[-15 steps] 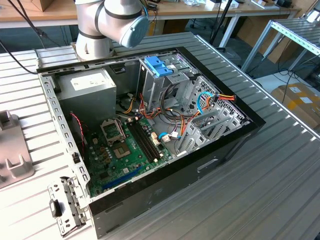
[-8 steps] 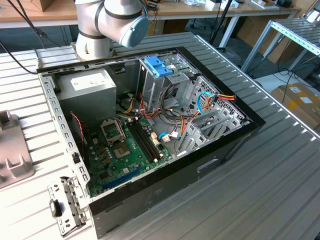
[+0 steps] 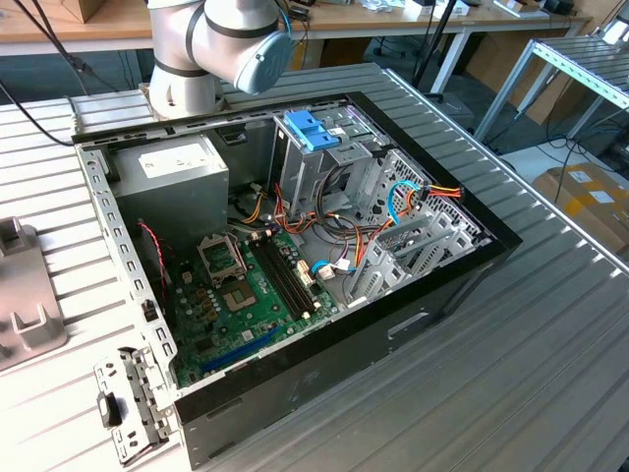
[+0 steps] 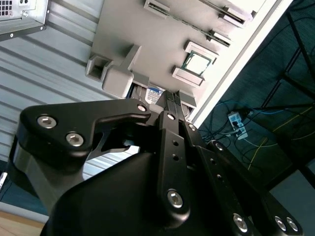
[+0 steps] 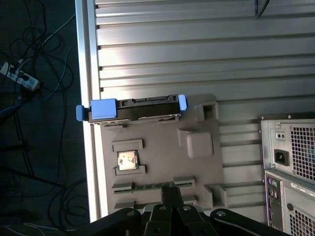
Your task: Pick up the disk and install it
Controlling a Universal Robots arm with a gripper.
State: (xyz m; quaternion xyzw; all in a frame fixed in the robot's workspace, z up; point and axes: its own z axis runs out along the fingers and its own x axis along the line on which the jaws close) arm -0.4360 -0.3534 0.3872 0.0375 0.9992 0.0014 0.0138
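Observation:
The disk (image 5: 132, 108), a thin grey drive in a bright blue carrier, stands on edge in a slot at the far end of a grey fixture plate (image 5: 157, 147) in the first wrist view. My gripper (image 5: 170, 192) hovers over the plate's other end, apart from the disk, with its fingers pressed together and nothing between them. In the second wrist view the gripper (image 4: 171, 101) appears in front of a blue-and-white sliver of the disk (image 4: 154, 93).
The plate also carries a processor chip (image 5: 127, 160) and a memory stick (image 5: 147, 186). It lies at the ribbed table's edge, with floor cables beyond. The open computer case (image 3: 472, 265) holds a drive cage with a blue latch (image 3: 310, 130) and a grey power supply (image 3: 182, 167).

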